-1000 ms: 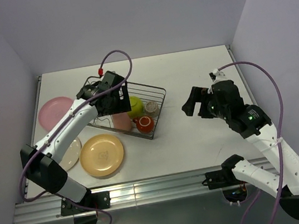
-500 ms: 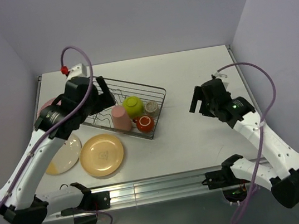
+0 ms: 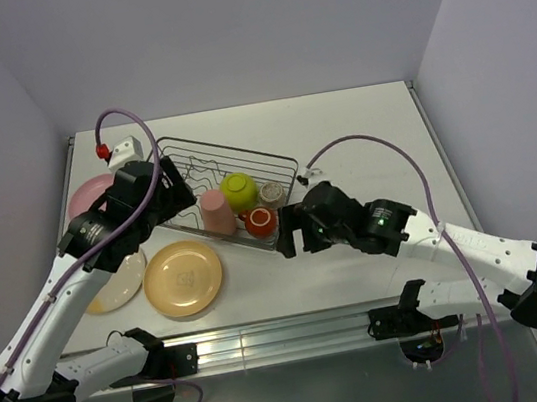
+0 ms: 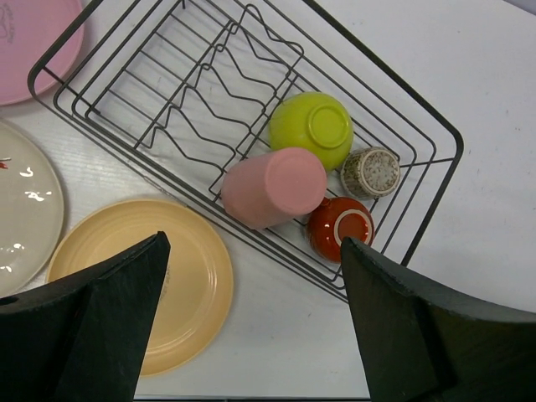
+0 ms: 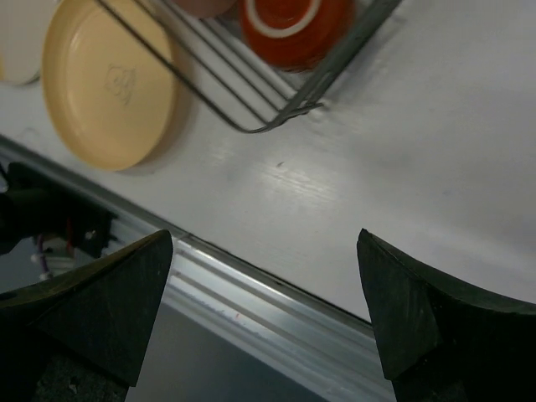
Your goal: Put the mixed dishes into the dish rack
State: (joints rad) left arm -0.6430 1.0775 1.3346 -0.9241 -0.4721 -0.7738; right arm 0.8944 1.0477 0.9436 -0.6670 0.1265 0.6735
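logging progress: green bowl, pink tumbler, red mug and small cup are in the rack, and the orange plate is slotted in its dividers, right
Not the plate. The left wrist view shows the tan-orange plate lying flat on the table beside the dish rack, whose dividers are bare. The green bowl, pink tumbler, red mug and small cup are in the rack.

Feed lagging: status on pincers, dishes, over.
Open, empty: left pincer, right pincer. In silver wire rack: green bowl, pink tumbler, red mug, grey cup. Outside: pink plate, cream plate, tan plate. Dividers free.
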